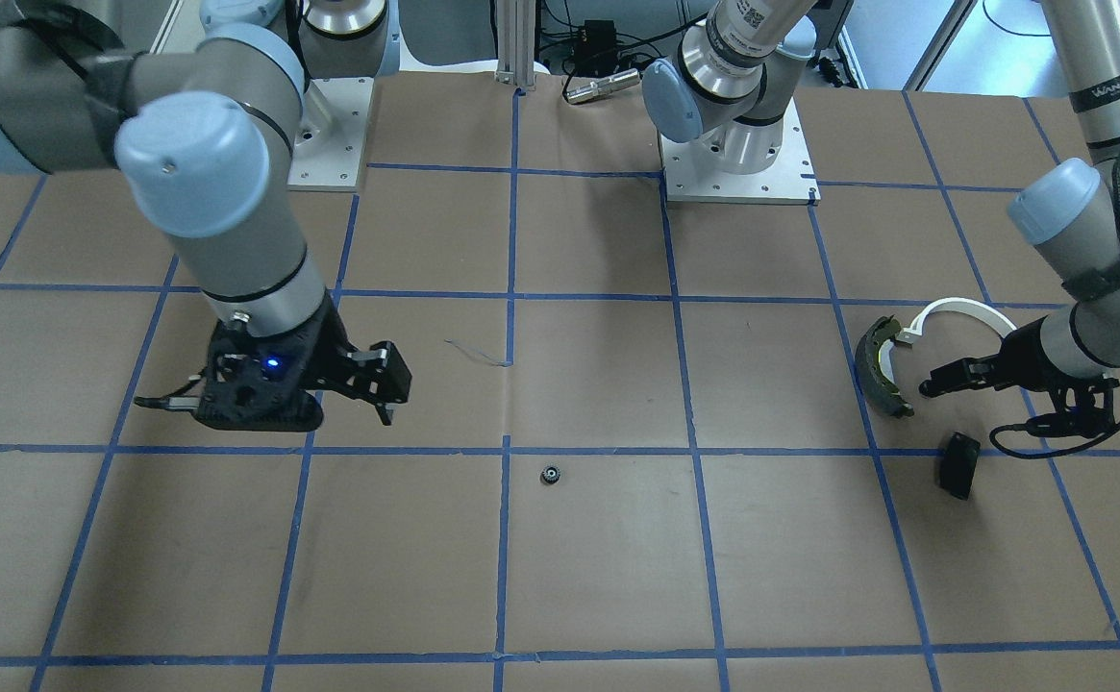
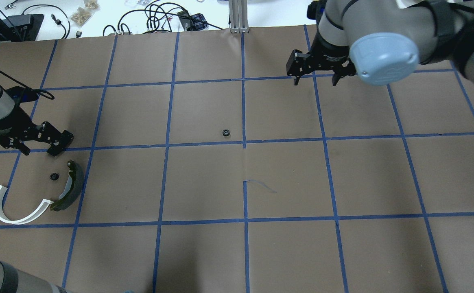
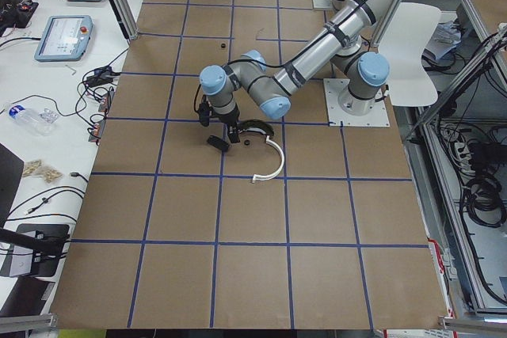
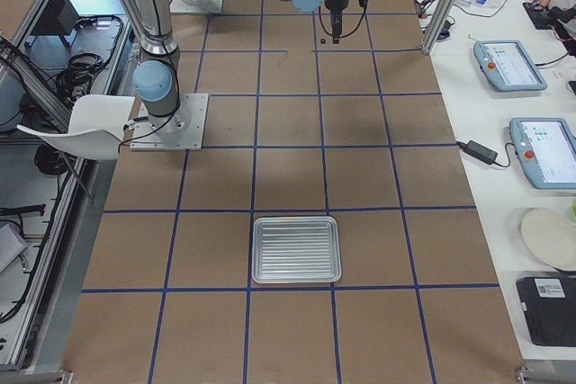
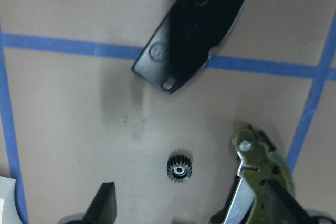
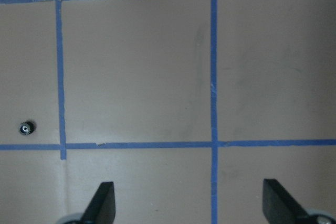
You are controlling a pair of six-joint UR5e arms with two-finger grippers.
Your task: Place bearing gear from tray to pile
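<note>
The left hand [image 5: 190,192] hangs released, fingers spread and gripping nothing, just beside the upper end of the brake shoe [image 5: 262,171]. A bearing gear [image 5: 179,167] lies flat on the worktop [image 2: 204,252] well below those fingers, touching neither of them and lying just beside the brake shoe. It is therefore already inside the pile [image 2: 37,195], with the black brake pad [image 5: 191,24] a little farther from the brake shoe and the white bracket [image 2: 13,211] meeting the shoe's other end. A second bearing gear [image 2: 226,132] sits alone, well apart from the brake shoe, toward the middle of the worktop. Farther still from the brake shoe, the right hand [image 2: 315,81] hovers with its fingers wide and nothing between them. The tray [image 4: 297,249] is farthest from the shoe. This looks like the release step for one gear. If the lone gear is also meant for the pile, the next move calls for a hand to centre over that tiny part, descend almost to the worktop and close squarely.
</note>
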